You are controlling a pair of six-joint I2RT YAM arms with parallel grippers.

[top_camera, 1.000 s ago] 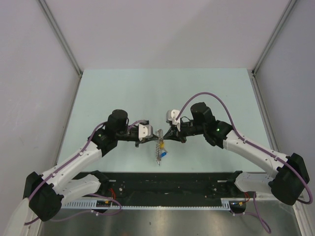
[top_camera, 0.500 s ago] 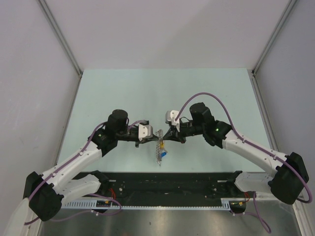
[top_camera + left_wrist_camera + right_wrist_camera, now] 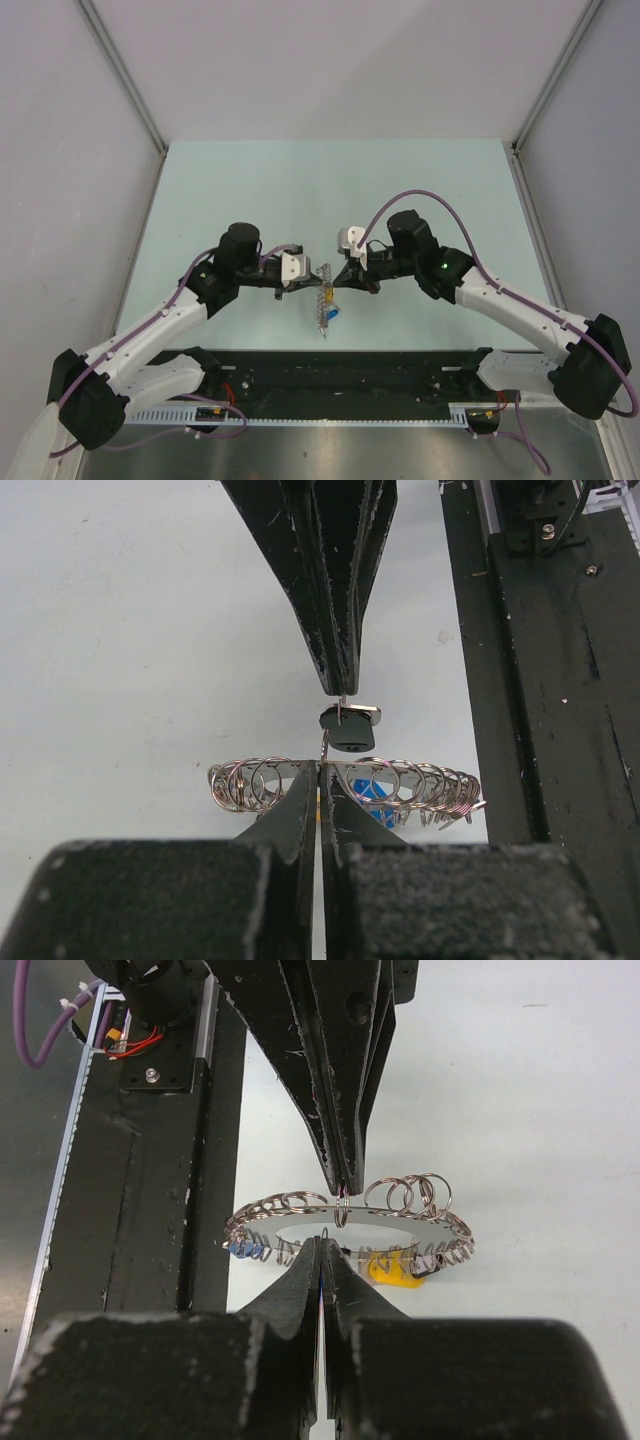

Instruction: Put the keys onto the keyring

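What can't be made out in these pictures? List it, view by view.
Top external: the keyring is edge-on and tiny; its hole and the keys are unreadable.
Left wrist: the left gripper, shut, covers the stretch of keyring it pinches; the blue key is half behind loops.
Same view: whether the right gripper pinches the black key or only a thin loop is too fine to tell.
Right wrist: its own fingers hide that black key.

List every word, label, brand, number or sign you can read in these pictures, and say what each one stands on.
None: no word, number, brand or sign can be read in any view.
The keyring, the black key, the yellow key and the blue key show no markings.
The black rail at the table's near edge shows no legible print.
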